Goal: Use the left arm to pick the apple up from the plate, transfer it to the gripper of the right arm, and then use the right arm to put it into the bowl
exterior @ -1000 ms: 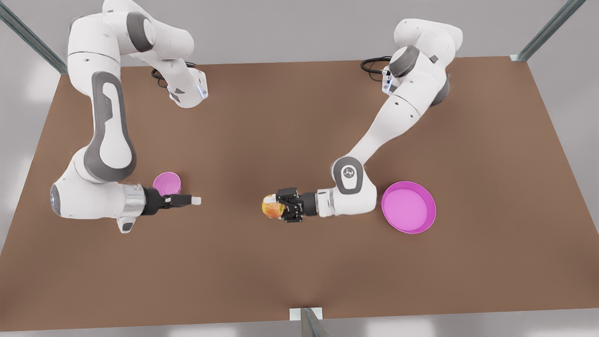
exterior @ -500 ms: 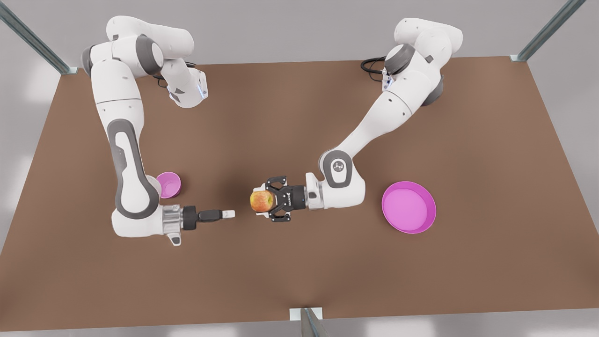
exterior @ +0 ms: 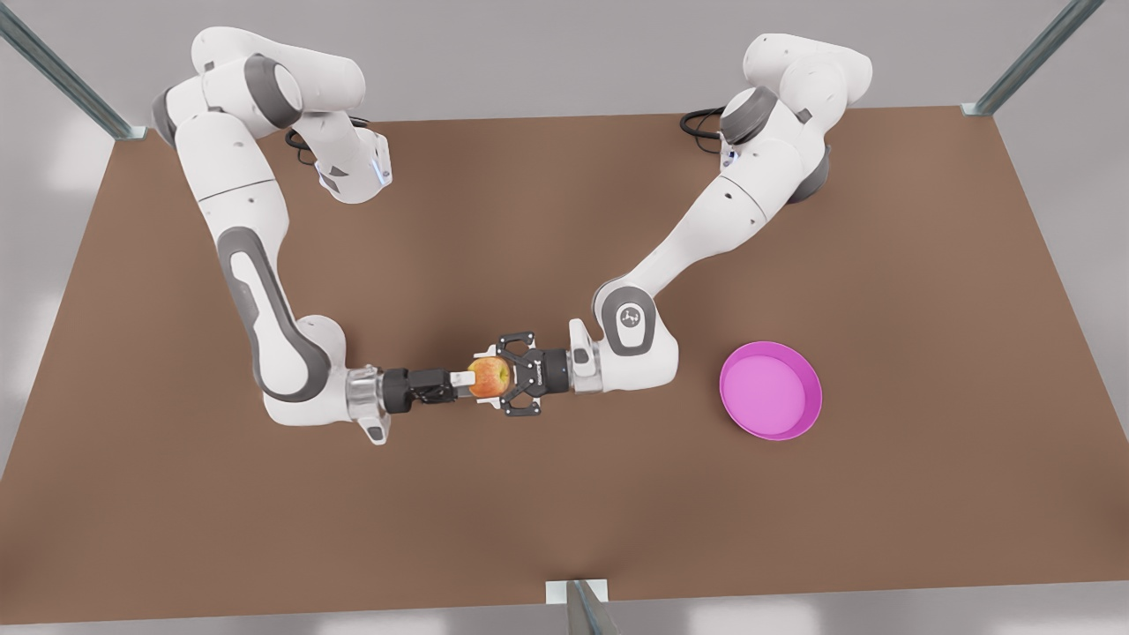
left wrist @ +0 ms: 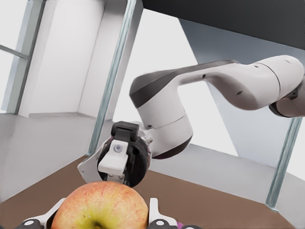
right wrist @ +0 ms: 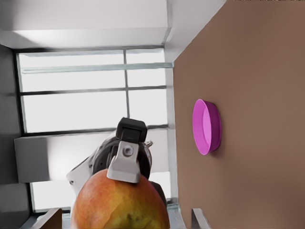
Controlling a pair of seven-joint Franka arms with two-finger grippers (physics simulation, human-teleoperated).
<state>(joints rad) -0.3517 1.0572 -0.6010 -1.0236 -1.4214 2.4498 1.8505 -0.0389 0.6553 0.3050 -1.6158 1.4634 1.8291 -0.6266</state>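
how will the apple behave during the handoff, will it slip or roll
The apple is round and glossy, so it may slip in the left gripper, shut on it above mid-table. It looks firm, unlikely to squash. With the right gripper open at its far side, a drop would probably send it rolling.
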